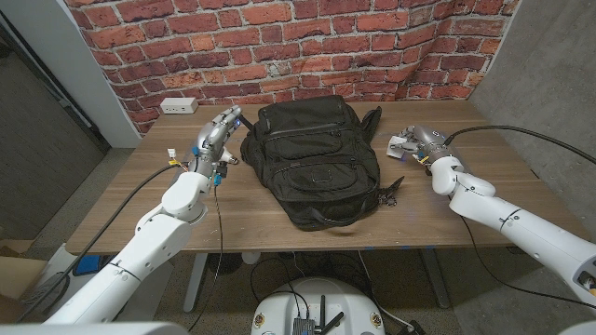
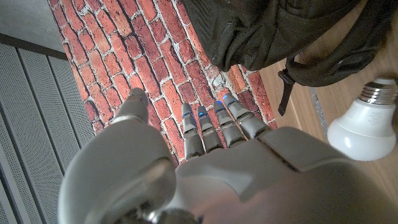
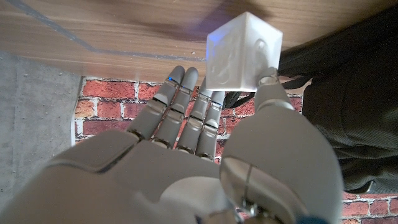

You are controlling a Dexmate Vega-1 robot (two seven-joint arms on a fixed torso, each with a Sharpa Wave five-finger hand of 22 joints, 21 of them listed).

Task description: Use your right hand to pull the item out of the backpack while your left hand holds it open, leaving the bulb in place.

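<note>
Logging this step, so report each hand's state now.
Left hand: open, holding nothing, beside the backpack.
Right hand: holding a translucent white cube between thumb and fingers.

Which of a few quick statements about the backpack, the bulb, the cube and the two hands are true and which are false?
1. The black backpack lies on the wooden table between the two hands. True.
2. The left hand holds the bulb. False: the bulb lies on the table beside that hand.
3. A translucent white cube shows at the right hand. True.
4. The wall behind the table is plain white. False: it is red brick.
</note>
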